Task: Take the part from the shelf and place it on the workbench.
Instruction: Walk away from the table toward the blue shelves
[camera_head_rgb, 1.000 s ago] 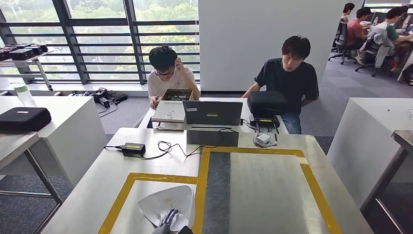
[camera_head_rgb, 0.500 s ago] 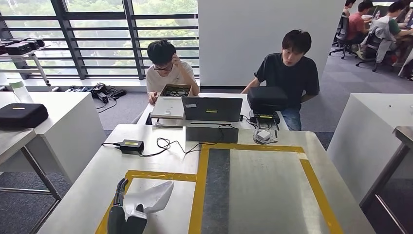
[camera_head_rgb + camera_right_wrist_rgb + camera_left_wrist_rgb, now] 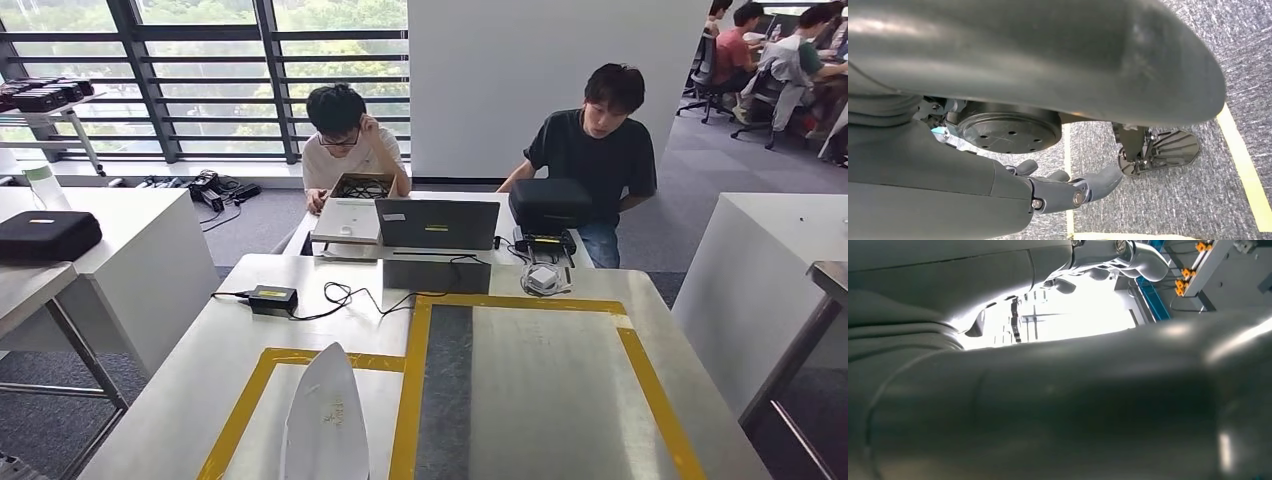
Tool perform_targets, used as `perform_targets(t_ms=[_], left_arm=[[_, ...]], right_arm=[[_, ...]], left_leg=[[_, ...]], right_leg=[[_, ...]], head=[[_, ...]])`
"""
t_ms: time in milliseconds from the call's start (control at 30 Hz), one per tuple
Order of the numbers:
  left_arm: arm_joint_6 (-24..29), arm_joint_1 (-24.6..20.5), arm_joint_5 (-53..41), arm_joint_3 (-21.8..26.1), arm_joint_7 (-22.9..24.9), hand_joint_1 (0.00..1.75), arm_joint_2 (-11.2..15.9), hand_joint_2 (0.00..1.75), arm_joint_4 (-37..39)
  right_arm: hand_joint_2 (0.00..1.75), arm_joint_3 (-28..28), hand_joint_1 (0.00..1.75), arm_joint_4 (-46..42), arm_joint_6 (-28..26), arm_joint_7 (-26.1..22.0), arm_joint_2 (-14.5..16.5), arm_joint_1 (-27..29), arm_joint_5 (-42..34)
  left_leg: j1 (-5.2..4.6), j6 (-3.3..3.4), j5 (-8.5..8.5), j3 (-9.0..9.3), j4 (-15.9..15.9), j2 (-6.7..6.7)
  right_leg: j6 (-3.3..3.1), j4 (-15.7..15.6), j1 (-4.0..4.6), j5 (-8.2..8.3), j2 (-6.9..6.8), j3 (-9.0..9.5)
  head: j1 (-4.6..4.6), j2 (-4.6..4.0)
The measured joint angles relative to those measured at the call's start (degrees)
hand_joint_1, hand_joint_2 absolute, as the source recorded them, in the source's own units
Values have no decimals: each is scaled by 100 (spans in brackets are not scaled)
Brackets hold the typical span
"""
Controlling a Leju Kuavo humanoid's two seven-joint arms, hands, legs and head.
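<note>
Hanging right hand [image 3: 1068, 192], fingers [image 3: 1105, 181] seemingly loosely curled.

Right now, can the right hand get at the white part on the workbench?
Probably not yet: the right hand hangs low over the carpet, while the white part sits up on the workbench. Nothing around it blocks the way.

Railed windows [image 3: 200, 80], grey carpet [image 3: 260, 225]

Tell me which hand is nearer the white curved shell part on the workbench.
Left, probably. The white curved part lies on the robot's left side; the left hand's distance is unclear. The right hand hangs low over grey carpet.
</note>
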Motion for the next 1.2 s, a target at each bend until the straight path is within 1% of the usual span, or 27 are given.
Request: perform_targets(t_ms=[300,567,733,800,833,867,900,933,967,1033,1067,1100,1133,1167,1200], left_arm=[[0,95,124,36,1,0,-91,0,-101],[0,165,162,36,0,0,-101,0,-103],[0,165,344,31,1,0,-97,0,-103],[0,164,449,24,0,0,-91,0,-135],[0,162,496,21,0,0,-87,0,-174],[0,160,530,16,1,0,-84,0,-227],[0,155,548,9,-1,0,-80,0,-279],[0,150,560,-2,-1,0,-79,0,-321],[0,149,565,-15,-1,0,-77,0,-350],[0,147,562,-50,0,0,-69,0,-387],[0,146,542,-75,0,0,-62,0,-402],[0,141,511,-105,0,0,-55,0,-413],[0,135,475,-135,-1,0,-49,0,-421],[0,126,445,-156,-1,0,-45,0,-426],[0,113,427,-170,-1,0,-44,0,-432]], right_arm=[[0,-2,0,0,-66,0,39,-2,-14],[0,-13,0,0,-75,0,46,-1,-37],[0,-15,0,0,-75,-1,48,-2,-44],[0,-17,0,0,-74,-1,54,-2,-44],[0,-19,0,0,-74,-1,62,-3,-43],[0,-20,0,0,-73,-1,69,-4,-42],[0,-22,0,0,-73,-1,76,-6,-42],[0,-23,0,0,-72,-1,78,-11,-42],[0,-23,0,0,-71,-1,78,-17,-42],[0,-27,0,0,-69,-1,78,-24,-41],[0,-31,0,0,-69,0,76,-22,-39],[0,-37,0,0,-69,0,75,-21,-37],[0,-42,0,0,-69,0,74,-21,-34],[0,-46,0,0,-69,0,74,-25,-33],[0,-48,0,0,-68,0,75,-33,-32]], left_leg=[[0,2,2,-3,4,0],[0,2,2,-7,5,0],[0,2,2,-7,5,0],[-13,29,-6,-15,21,-3],[-18,57,-1,-13,9,-2],[1,85,24,8,-36,6],[28,112,65,34,-103,15],[59,130,107,57,-163,28],[88,139,141,69,-203,38],[103,143,158,28,-188,48],[115,129,156,-2,-161,50],[136,107,149,-34,-124,50],[166,72,136,-67,-73,49],[199,26,112,-101,-8,47],[223,-31,83,-138,67,45]], right_leg=[[4,1,0,5,-3,-1],[4,1,0,5,-3,-6],[4,1,0,6,-3,-6],[25,-20,-20,20,-2,-4],[46,-39,-24,31,-3,2],[67,-49,-29,34,-6,11],[86,-1,-17,-10,-8,-4],[106,148,-11,-119,-8,-67],[125,419,-16,-286,-9,-190],[178,1178,-52,-661,-7,-561],[204,1457,-77,-745,-8,-702],[233,1541,-104,-715,-9,-749],[265,1390,-132,-576,-10,-681],[300,1049,-164,-373,-15,-514],[333,700,-184,-230,-9,-344]], head=[[0,0],[0,0],[0,0],[-2,0],[-6,0],[-10,0],[-10,0],[-5,0],[4,0],[20,0],[24,0],[27,0],[29,0],[32,0],[39,0]])
